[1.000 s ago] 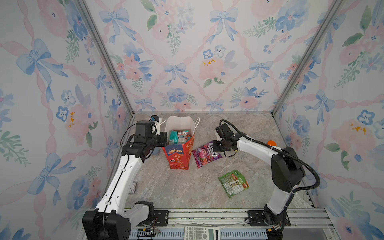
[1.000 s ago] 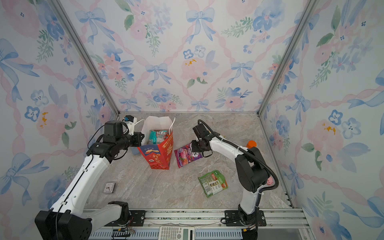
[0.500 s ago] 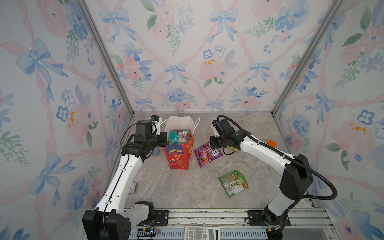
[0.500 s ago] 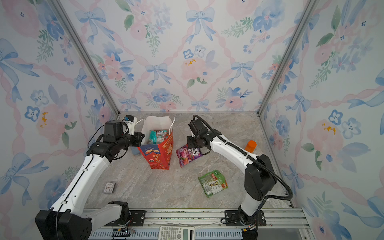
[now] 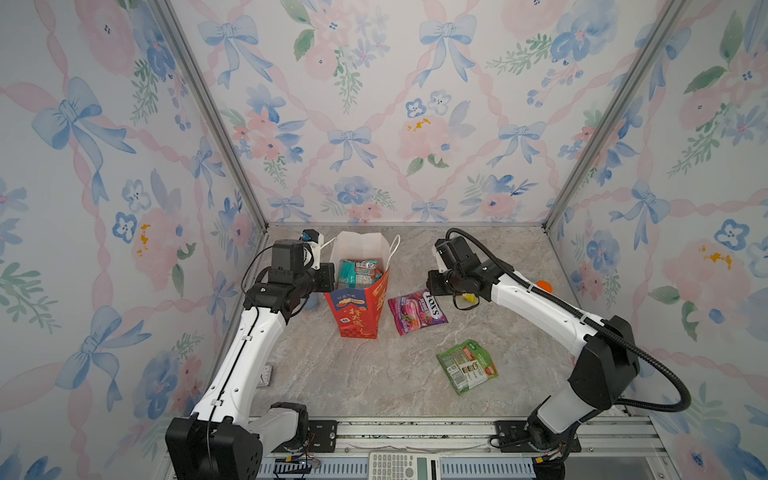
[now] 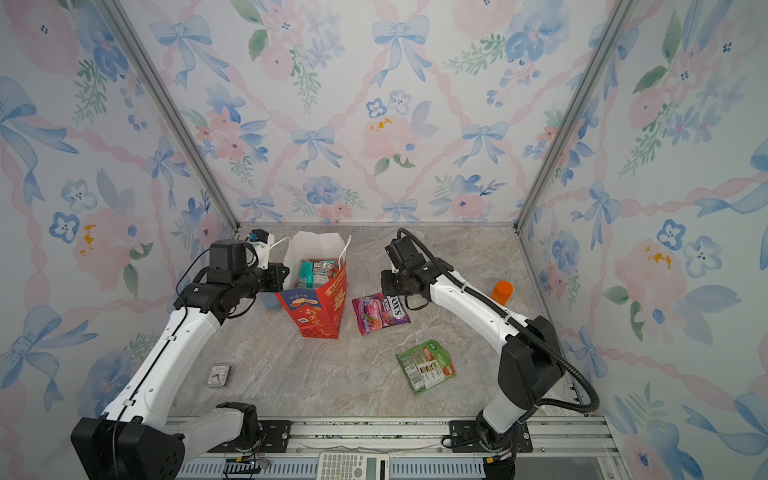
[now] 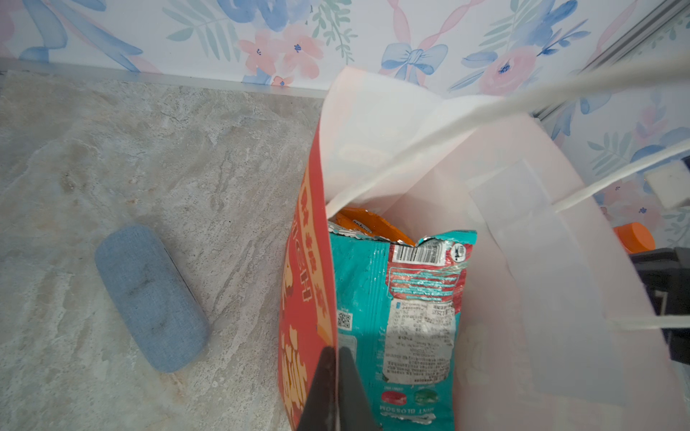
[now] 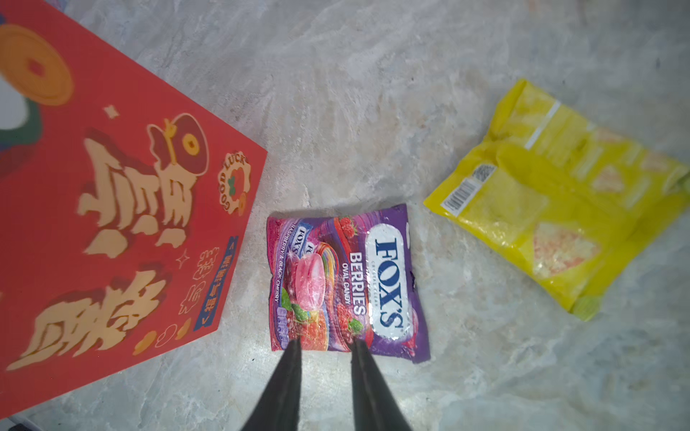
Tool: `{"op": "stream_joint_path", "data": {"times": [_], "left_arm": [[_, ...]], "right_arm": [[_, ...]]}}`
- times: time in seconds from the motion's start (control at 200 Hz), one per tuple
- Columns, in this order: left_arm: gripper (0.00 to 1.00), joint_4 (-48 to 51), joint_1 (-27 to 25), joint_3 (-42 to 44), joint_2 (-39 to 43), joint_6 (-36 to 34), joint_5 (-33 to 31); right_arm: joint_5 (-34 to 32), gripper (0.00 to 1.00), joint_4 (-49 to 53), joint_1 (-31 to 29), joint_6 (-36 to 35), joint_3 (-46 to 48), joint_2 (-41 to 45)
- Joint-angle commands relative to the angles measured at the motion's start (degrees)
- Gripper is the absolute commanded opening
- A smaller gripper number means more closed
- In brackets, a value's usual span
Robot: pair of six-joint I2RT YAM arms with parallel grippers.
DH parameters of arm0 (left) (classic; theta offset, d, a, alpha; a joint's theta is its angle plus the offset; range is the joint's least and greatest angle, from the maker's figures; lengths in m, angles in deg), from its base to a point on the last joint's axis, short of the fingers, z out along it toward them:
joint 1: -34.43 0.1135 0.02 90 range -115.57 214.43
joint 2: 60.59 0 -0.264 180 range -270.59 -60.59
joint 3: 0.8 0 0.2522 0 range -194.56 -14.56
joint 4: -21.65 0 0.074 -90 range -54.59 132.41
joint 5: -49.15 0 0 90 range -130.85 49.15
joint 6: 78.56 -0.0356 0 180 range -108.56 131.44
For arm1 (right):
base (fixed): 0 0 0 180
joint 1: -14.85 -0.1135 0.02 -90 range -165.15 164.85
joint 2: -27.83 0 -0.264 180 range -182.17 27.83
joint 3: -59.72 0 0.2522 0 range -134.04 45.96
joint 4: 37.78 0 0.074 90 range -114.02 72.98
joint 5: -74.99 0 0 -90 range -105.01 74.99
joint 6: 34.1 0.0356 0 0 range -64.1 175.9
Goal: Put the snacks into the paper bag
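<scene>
Green packet (image 5: 467,365): nearest, lying flat, well apart from the rest.
Purple FOX'S packet (image 5: 417,311): flat, label up, just beside the bag.
Right gripper (image 8: 326,345): fingers spread, tips over that purple packet's edge, nothing held.
Red paper bag (image 5: 357,316): upright, with a teal packet (image 7: 395,298) and an orange packet (image 7: 369,224) inside.
Left gripper (image 7: 334,388): pressed together, pinching the bag's wall.

The whole scene is overlooked from high in front in both top views; the paper bag (image 5: 357,307) is shared by both close wrist views.
</scene>
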Motion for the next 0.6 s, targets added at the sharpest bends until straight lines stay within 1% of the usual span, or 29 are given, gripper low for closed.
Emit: {"op": "stream_joint_path", "data": {"times": [0.0, 0.05, 0.125, 0.18, 0.26, 0.39, 0.595], "left_arm": [[0.0, -1.49, -0.29, -1.29, -0.08, 0.04, 1.12], [0.0, -1.55, -0.31, -1.27, -0.07, 0.08, 1.12], [0.0, -1.5, -0.24, -1.29, -0.24, 0.03, 1.25], [0.0, -1.45, -0.26, -1.43, -0.23, 0.03, 1.28], [0.0, -1.55, -0.3, -1.29, -0.22, -0.12, 1.32], [0.0, -1.5, -0.35, -1.21, -0.12, -0.14, 1.28], [0.0, -1.56, -0.35, -0.81, 0.36, -0.14, 1.1]], "right_arm": [[2.23, 0.4, -5.7, 0.56, 10.9, 9.13, 4.83], [1.52, 0.47, -9.28, 0.33, 14.84, 14.03, 7.35], [0.91, 0.53, -14.39, 0.09, 20.41, 20.37, 10.54], [-0.03, 0.56, -16.1, -0.13, 23.59, 23.26, 12.1], [-1.82, 0.59, -16.84, -0.54, 26.04, 25.84, 13.39], [-1.96, 0.6, -21.44, -0.55, 30.88, 30.08, 13.81], [-1.31, 0.6, -26.07, -0.71, 35.56, 32.48, 11.79]]}}
